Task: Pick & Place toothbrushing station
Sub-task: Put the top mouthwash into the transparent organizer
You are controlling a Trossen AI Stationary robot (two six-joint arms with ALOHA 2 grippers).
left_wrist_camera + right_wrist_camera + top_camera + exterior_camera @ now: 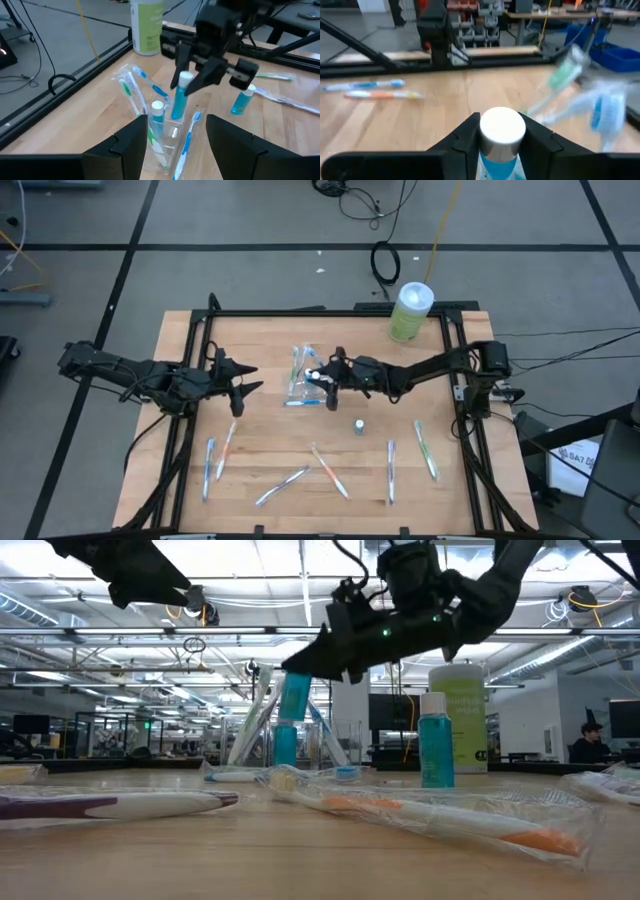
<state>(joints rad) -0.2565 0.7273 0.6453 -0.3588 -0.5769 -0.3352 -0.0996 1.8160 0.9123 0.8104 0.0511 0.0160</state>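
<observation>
Now right hand (186,86) clamped on a teal tube (179,97) with a white cap, held upright over the clear cup (167,134) near mid-desk. Already standing in that cup: several toothbrushes (131,95) and another tube (157,117). Left hand (243,383) open, empty, just beside the cup on its left. Loose toothbrushes (325,470) scattered along the front part of the desk (270,430), apart from one another, short of the edge. One more tube (359,425) upright alone, right of the cup. Green canister (409,311) at the back right corner, close to the frame rail. A blue-and-white toothbrush lying between cup and front row.
</observation>
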